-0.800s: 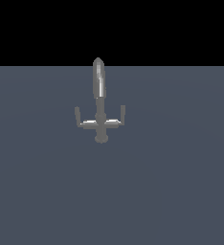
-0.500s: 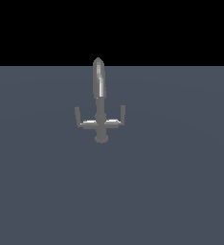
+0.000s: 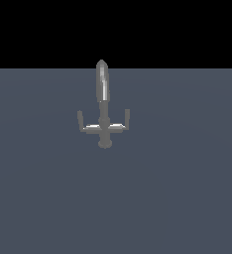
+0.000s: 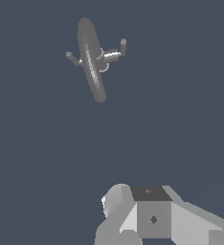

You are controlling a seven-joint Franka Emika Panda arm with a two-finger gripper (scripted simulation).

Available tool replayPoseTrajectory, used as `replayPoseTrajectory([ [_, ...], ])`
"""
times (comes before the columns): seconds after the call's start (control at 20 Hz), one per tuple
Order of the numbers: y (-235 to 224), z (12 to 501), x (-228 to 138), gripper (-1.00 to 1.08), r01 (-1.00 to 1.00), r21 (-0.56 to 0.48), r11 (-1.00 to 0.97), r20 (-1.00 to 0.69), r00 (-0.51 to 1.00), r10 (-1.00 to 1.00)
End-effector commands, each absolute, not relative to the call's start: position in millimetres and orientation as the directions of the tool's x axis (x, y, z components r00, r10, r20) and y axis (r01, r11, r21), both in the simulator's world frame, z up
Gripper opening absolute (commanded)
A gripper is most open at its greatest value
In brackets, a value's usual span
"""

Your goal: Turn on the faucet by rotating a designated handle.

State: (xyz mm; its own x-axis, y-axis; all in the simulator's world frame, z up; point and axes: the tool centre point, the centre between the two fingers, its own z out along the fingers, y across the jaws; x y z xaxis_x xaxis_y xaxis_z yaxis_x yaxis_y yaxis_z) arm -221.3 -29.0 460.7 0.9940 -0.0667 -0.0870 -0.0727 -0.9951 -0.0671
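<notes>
The faucet [image 3: 103, 94] is a small grey metallic tap standing on a flat grey surface, with a tall tapered spout, a round base knob and a thin crossbar. The handle [image 3: 122, 124] is the crossbar arm on the exterior view's right, with a short upturned tip. The wrist view shows the faucet [image 4: 91, 60] from above, with both crossbar arms sticking out beside the spout. Part of my white-grey gripper [image 4: 152, 216] shows in the wrist view, well apart from the faucet. Its fingertips are visible. The gripper is out of the exterior view.
The flat grey floor [image 3: 177, 188] stretches all around the faucet. A black background lies beyond its far edge [image 3: 187, 68]. No other objects show.
</notes>
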Motion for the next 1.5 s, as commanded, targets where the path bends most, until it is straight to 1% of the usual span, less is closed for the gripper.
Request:
replayPoseTrajectory([
  [0.0, -33, 454, -210, -1.0, -0.091, -0.101, -0.991, -0.104, 0.991, -0.08],
  [0.8, -60, 391, -122, -1.0, -0.252, -0.372, -0.893, -0.261, 0.952, -0.159],
  [1.45, -72, 329, -61, -1.0, -0.382, -0.549, -0.744, -0.392, 0.903, -0.174],
])
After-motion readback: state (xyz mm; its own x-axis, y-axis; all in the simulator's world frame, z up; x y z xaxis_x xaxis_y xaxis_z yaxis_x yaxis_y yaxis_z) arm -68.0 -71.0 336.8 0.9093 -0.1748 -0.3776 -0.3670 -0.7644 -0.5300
